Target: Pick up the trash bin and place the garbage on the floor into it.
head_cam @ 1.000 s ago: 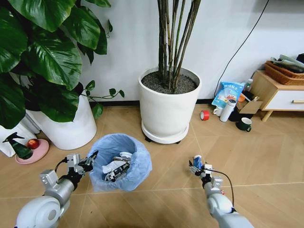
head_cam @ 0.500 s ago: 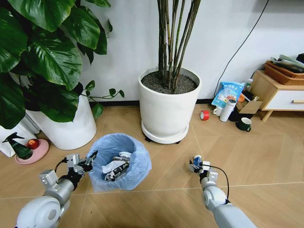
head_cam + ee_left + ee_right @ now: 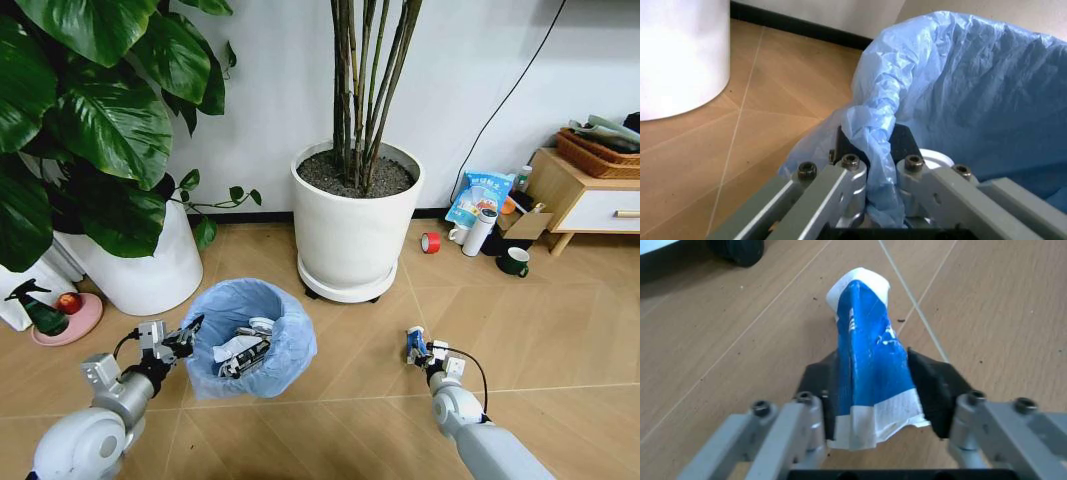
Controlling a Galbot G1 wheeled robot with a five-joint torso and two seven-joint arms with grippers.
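My left end effector (image 3: 187,336) pinches the trash bin (image 3: 250,340) by its near-left rim. My right end effector (image 3: 415,345) is closing around the blue-white packet (image 3: 870,365), still on the floor; I should carry it left, level.

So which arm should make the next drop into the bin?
The right, probably. Its end effector is closing around the blue-white packet on the floor, while the left end effector is clamped on the bin rim's blue bag, holding it.
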